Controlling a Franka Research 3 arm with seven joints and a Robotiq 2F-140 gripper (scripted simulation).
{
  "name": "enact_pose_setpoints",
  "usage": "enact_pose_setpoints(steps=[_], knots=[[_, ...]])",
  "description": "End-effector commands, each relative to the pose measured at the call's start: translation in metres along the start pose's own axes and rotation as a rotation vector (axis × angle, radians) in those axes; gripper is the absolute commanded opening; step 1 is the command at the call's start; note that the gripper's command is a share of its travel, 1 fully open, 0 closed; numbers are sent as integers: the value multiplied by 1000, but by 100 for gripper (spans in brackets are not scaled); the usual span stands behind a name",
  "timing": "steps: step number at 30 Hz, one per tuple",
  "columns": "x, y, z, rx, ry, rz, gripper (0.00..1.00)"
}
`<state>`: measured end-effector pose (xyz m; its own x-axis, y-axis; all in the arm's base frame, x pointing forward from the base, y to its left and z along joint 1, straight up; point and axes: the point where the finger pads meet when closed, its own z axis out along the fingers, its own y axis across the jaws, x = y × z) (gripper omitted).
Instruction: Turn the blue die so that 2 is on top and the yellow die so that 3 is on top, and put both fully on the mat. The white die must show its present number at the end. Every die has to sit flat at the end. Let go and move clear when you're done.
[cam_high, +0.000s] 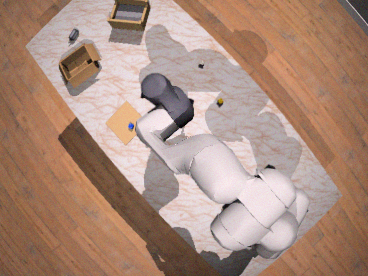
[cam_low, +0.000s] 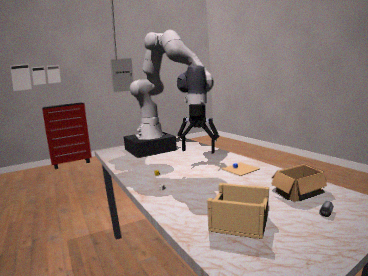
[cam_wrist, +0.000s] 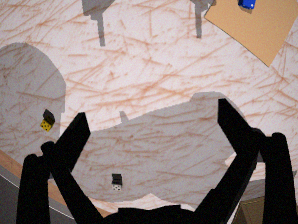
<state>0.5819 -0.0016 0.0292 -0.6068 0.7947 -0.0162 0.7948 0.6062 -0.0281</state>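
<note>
The blue die (cam_high: 131, 126) sits on the tan mat (cam_high: 123, 122) near its edge; it also shows in the side view (cam_low: 235, 165) and the wrist view (cam_wrist: 246, 0). The yellow die (cam_high: 219, 102) lies on the marble table, off the mat, also in the side view (cam_low: 156, 172) and the wrist view (cam_wrist: 47, 120). The white die (cam_high: 201, 63) lies farther off, also in the side view (cam_low: 162, 187) and the wrist view (cam_wrist: 117, 179). My gripper (cam_low: 198, 135) is open and empty, high above the table between the mat and the other dice; its fingers frame the wrist view (cam_wrist: 149, 136).
An open wooden crate (cam_high: 129, 14) and an open cardboard box (cam_high: 80, 63) stand at the far end of the table, with a small dark grey object (cam_high: 73, 34) near them. A red drawer cabinet (cam_low: 66, 133) stands on the floor beside the table.
</note>
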Motion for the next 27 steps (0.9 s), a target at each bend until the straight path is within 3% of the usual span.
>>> enact_pose_setpoints(steps=[1,27], knots=[[-11,-12,0,-22,-2,-172,100],[-46,-116,9,-23,-1,-476,100]])
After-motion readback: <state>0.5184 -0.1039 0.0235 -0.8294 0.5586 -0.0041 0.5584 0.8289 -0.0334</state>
